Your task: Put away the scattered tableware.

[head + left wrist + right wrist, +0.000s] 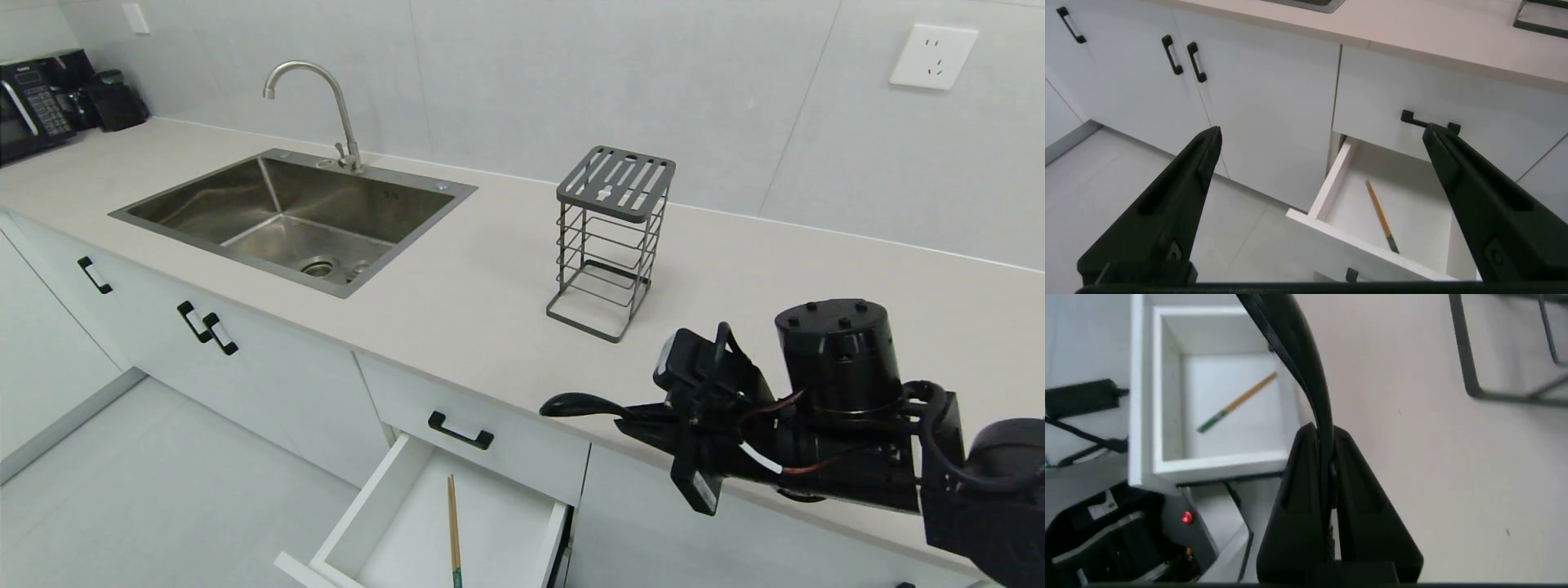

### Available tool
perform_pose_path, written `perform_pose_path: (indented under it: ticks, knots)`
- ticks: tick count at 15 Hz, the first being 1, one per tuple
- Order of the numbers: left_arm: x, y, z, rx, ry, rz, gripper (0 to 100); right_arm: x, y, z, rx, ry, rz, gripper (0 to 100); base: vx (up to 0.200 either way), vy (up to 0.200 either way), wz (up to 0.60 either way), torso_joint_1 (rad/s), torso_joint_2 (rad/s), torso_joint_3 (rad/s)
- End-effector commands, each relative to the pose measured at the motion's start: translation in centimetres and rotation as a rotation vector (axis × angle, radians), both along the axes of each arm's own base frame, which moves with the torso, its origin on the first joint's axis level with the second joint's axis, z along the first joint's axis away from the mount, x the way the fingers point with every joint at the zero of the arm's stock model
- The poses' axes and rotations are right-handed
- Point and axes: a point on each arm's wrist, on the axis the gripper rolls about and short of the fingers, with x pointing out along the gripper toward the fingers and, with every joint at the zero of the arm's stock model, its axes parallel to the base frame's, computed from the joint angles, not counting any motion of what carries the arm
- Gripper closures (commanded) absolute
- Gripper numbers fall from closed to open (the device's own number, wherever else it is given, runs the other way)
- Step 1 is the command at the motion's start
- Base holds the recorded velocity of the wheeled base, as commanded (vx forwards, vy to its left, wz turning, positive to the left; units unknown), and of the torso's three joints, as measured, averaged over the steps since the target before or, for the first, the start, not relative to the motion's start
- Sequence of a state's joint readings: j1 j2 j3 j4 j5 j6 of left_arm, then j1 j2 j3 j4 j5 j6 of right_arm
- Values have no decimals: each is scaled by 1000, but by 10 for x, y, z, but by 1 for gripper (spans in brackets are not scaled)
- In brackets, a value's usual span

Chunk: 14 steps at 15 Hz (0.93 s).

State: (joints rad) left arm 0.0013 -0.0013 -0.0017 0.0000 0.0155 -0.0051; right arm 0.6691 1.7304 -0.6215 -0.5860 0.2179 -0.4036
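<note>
Now, curved glossy black spoon (575, 404)

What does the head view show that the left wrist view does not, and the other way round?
Head view adds: the faucet and the right gripper shut on a black spoon. Left wrist view adds: the left gripper, open, facing the cabinet doors. Both share the open drawer with a pair of chopsticks in it.
</note>
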Motion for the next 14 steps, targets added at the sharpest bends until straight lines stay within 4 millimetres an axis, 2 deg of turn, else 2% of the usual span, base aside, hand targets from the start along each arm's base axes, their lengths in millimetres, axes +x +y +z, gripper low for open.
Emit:
perform_pose_path:
  ticks: [1,5,8,12,14]
  knots:
    - [0,0,0,-1,1,0,0,-4,13,-1,3,-1,45,100,0,0,0,0,0,0]
    - [0,0,0,-1,1,0,0,-11,26,-1,8,4,89,100,0,0,0,0,0,0]
    - [0,0,0,-1,1,0,0,-3,40,-11,19,33,85,100,0,0,0,0,0,0]
    - [0,0,0,1,1,0,0,1,86,-24,8,29,152,100,0,0,0,0,0,0]
    - [0,0,0,-1,1,0,0,5,101,-26,27,32,162,100,0,0,0,0,0,0]
